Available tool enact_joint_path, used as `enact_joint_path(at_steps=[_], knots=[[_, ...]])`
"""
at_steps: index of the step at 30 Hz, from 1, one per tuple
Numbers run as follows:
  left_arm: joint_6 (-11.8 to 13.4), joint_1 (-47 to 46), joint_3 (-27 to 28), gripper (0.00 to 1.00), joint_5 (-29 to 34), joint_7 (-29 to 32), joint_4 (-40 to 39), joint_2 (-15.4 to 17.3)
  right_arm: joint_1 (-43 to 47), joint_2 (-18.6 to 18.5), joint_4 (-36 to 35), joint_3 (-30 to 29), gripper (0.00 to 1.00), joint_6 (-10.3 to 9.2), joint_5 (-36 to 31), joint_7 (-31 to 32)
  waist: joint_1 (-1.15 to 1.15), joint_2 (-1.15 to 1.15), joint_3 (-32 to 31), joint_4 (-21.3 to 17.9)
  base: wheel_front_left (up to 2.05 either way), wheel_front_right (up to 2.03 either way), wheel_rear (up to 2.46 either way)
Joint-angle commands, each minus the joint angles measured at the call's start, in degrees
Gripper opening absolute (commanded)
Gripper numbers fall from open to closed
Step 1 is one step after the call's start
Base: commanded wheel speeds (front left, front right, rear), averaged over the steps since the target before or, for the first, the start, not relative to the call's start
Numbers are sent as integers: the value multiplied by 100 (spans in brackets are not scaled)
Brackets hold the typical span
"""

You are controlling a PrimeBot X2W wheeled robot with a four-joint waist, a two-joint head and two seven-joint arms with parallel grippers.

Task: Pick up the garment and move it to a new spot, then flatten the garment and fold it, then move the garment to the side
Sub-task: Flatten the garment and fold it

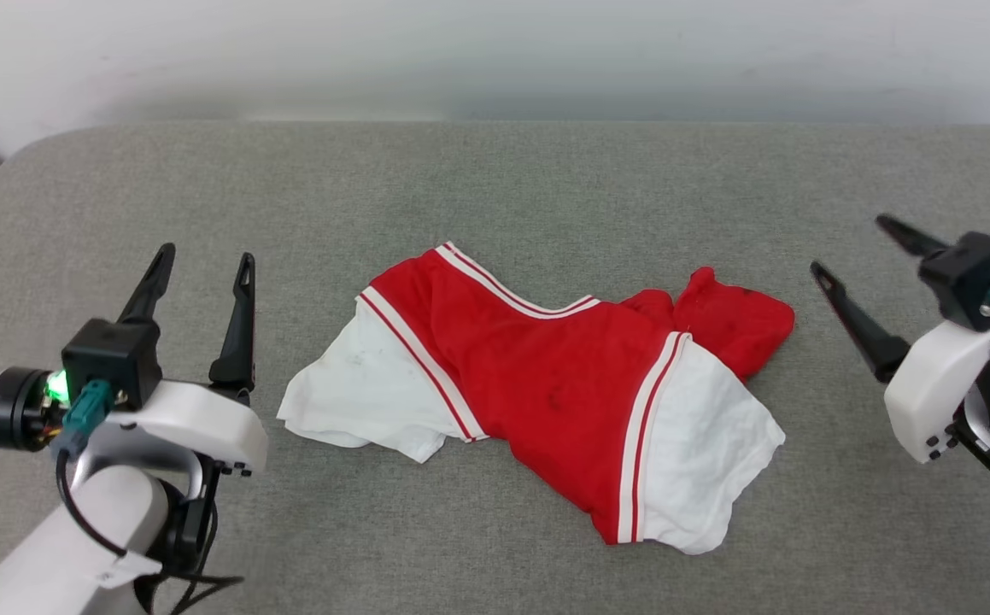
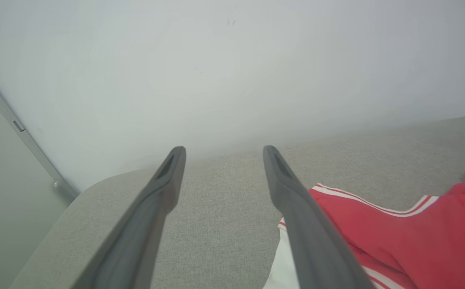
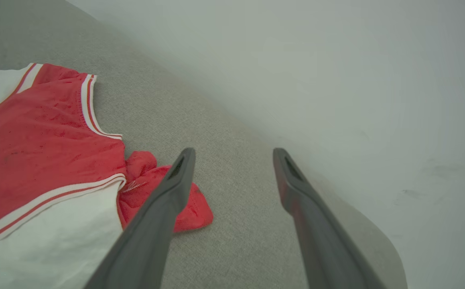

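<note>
Head view: garment [image 1: 546,376] lies crumpled mid-desk [image 1: 495,188]. It has a red body and two white sleeves with striped seams, and a red bunched end points toward the robot's right. Whole outline visible here.

Left wrist view: garment [image 2: 396,241] shows as striped trim, red cloth and a sliver of white sleeve, partly hidden behind one finger. A grey upright strip stands against the wall beyond the desk corner.

Right wrist view: garment [image 3: 47,152] shows its red bunched end, partly behind one finger, with a white sleeve below it.

Pose: left gripper [image 1: 207,253] sits left of the garment, fingers pointing at the far wall [image 1: 495,51], jaws spread, nothing between them; same in its wrist view [image 2: 223,149]. Right gripper [image 1: 847,243] sits right of the garment, fingers angled up and inward, jaws spread and empty; confirmed in its wrist view [image 3: 234,150]. Neither touches cloth.

Room: bare grey fabric runs from the garment to the wall and along the near side. A strip of bare fabric lies between each gripper and the cloth. Desk corners are rounded, left and right.
</note>
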Motion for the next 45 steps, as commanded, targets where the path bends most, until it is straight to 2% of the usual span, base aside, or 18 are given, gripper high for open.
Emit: enact_joint_path(at_steps=[1, 3, 7, 11, 14, 19, 24, 29, 31, 34, 38, 45], knots=[[25, 187, 226, 100, 173, -12, -119, -102, -149, -166, -69, 192, 100, -4, 259, 302, 0, 0, 31, 34, 0, 0, 0], [22, 527, 624, 100, 512, -13, -283, -314, -252, -475, -185, 626, 100, -4, 758, 976, 0, 0, 69, 80, 0, 0, 0], [-129, 1051, 1334, 100, 1077, -13, -537, -811, -458, -866, -359, 1166, 100, -4, 1688, 2161, 0, 0, 165, 164, 0, 0, 0], [-394, 1433, 1892, 100, 1555, -14, -672, -1346, -650, -1076, -379, 1493, 100, -4, 2297, 3043, 0, 0, 322, 256, 0, 0, 0], [-670, 1586, 2179, 100, 1834, -14, -642, -1712, -758, -1114, -262, 1713, 100, -4, 2540, 3466, 0, 0, 458, 348, 0, 0, 0], [-1118, 1633, 2565, 100, 2246, -13, -573, -2198, -996, -983, 91, 2135, 100, -4, 2568, 3640, 0, 0, 685, 513, 0, 0, 0], [-1542, 1466, 2968, 100, 2561, -14, -493, -2553, -1173, -742, 674, 2545, 100, -3, 2645, 3492, 0, 0, 906, 623, 0, 0, 0], [-1852, 1417, 3264, 100, 2830, -14, -404, -2824, -1073, -612, 1033, 3237, 100, 8, 2873, 3411, 0, 0, 984, 658, 0, 0, 0], [-1946, 1448, 3383, 100, 2920, -14, -374, -2915, -1128, -603, 1106, 3341, 0, 9, 2938, 3217, 0, 0, 958, 629, 0, 0, 0], [-2094, 1501, 3571, 100, 3031, -14, -303, -2981, -1276, -672, 1151, 3367, 0, 6, 3039, 2864, 0, 0, 834, 546, 0, 0, 0], [-2267, 1490, 3757, 100, 3181, -14, -228, -3009, -1395, -942, 1071, 3311, 0, -6, 3143, 2416, 0, 0, 596, 444, 0, 0, 0], [-2580, 1216, 3953, 100, 3364, -15, -58, -2792, -1241, -1490, 599, 2947, 0, -4, 3290, 1771, 0, 0, 229, 291, 0, 0, 0]])
